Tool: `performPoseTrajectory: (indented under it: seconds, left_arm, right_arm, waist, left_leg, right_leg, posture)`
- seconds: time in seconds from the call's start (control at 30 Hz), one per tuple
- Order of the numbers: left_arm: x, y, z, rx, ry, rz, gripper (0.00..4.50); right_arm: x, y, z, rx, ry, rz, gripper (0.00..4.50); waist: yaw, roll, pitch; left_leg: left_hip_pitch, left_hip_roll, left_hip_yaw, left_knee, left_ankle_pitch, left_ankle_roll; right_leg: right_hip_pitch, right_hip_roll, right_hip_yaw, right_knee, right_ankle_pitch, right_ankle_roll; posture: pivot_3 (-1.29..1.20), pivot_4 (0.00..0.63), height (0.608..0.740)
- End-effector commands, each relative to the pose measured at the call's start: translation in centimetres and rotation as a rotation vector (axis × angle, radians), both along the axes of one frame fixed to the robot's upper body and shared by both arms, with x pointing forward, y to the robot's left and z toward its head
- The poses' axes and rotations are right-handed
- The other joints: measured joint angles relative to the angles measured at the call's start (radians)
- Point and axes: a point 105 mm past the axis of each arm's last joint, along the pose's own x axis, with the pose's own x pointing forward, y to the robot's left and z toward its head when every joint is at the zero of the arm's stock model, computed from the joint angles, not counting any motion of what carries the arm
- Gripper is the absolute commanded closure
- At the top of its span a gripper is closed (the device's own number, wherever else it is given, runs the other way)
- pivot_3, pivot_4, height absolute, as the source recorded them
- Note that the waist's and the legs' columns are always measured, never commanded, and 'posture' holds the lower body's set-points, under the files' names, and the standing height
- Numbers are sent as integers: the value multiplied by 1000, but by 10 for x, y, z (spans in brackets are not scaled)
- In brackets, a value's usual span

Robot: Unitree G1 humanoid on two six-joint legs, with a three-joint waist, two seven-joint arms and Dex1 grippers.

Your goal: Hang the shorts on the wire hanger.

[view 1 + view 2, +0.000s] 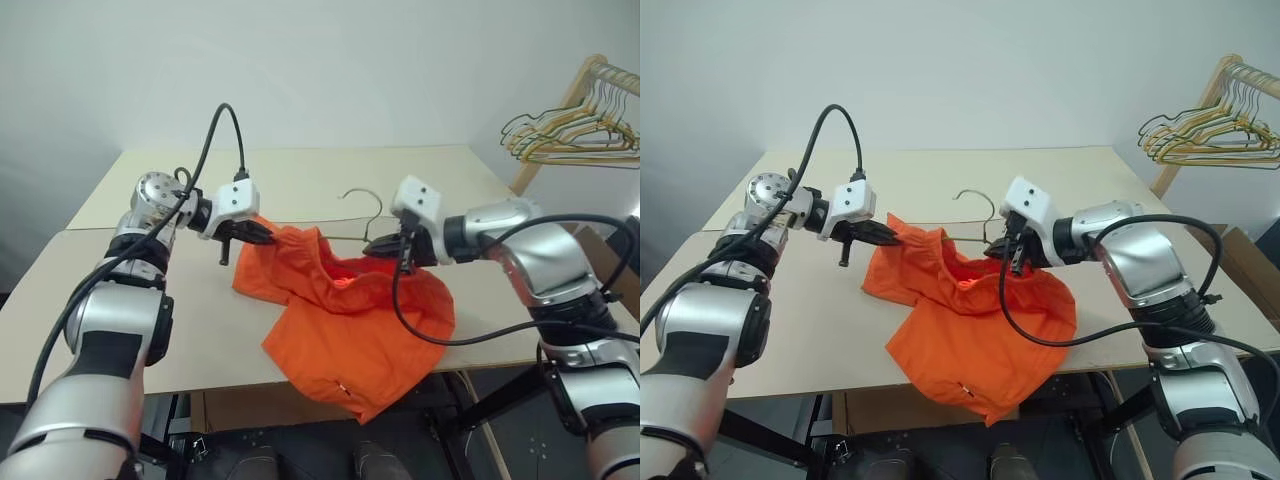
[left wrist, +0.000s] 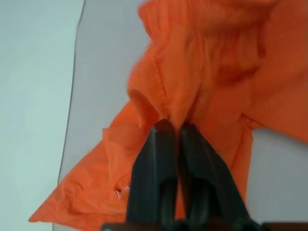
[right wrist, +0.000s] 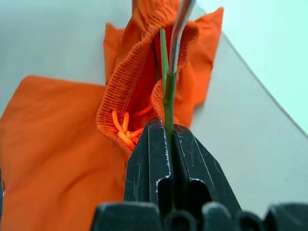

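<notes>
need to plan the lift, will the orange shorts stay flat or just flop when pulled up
Probably floppy: the shorts sag in folds between the left gripper and the right gripper. Likely light, since pinched fabric holds them up. The wire hanger looks stiff.

Bright orange shorts (image 1: 350,320), olive-green wire hanger (image 3: 168,91) (silvery hook), beige table (image 1: 200,330), black end effectors

Soft, even, bright light with faint shadows; the shorts (image 2: 207,72) look blurred in the left wrist view, perhaps from closeness.
</notes>
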Motion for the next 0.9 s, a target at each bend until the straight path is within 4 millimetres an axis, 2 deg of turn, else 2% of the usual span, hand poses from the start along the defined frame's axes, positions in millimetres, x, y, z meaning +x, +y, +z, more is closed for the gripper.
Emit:
performPoseTrajectory:
  seconds: [0.03,0.2,0.3,0.33,0.47,0.57,0.67,0.9]
  left_arm:
    - [-4,3,7,41,-18,-47,2889]
    - [-10,11,4,117,-15,-92,1218]
    - [-8,7,23,64,-54,-102,205]
    - [-8,2,33,32,-72,-119,40]
    - [-6,-18,65,-103,-118,-149,40]
    - [-5,-31,71,-117,-134,-176,40]
    - [-2,-45,69,-110,-146,-190,40]
    - [1,-60,43,0,-129,-207,40]
  right_arm:
    - [5,-6,22,32,-52,-26,4500]
    - [8,-9,31,36,-67,-38,4500]
    - [10,-14,33,-15,-93,-51,4500]
    - [10,-15,33,-37,-97,-51,4500]
    - [7,-16,31,-78,-99,-31,4500]
    - [5,-13,32,-87,-103,-15,4500]
    - [4,-9,34,-86,-111,-1,4500]
    - [0,-4,42,-69,-126,26,4500]
  waist:
    - [0,0,0]
    - [0,0,0]
    - [0,0,0]
    - [0,0,0]
    - [5,0,0]
    - [4,0,0]
    - [1,0,0]
    - [-6,0,0]
  left_leg:
    - [0,0,0,0,0,0]
    - [0,0,0,0,0,0]
    - [0,0,0,0,0,0]
    - [0,0,0,0,0,0]
    - [-2,0,0,0,0,0]
    - [-2,0,0,0,0,0]
    - [-1,0,0,0,0,0]
    - [-1,0,0,0,0,0]
  right_leg:
    - [0,0,0,0,0,0]
    - [0,0,0,0,0,0]
    - [0,0,0,0,0,0]
    - [-1,0,0,0,0,0]
    - [-1,-1,0,0,0,0]
    - [-1,-1,0,0,-1,2]
    - [-1,-1,0,0,-2,2]
    - [-1,0,0,1,-1,2]
  posture:
    - [44,0,740]
    - [47,0,740]
    - [49,0,740]
    - [49,0,740]
    - [51,0,740]
    - [46,0,740]
    - [39,0,740]
    - [21,0,740]
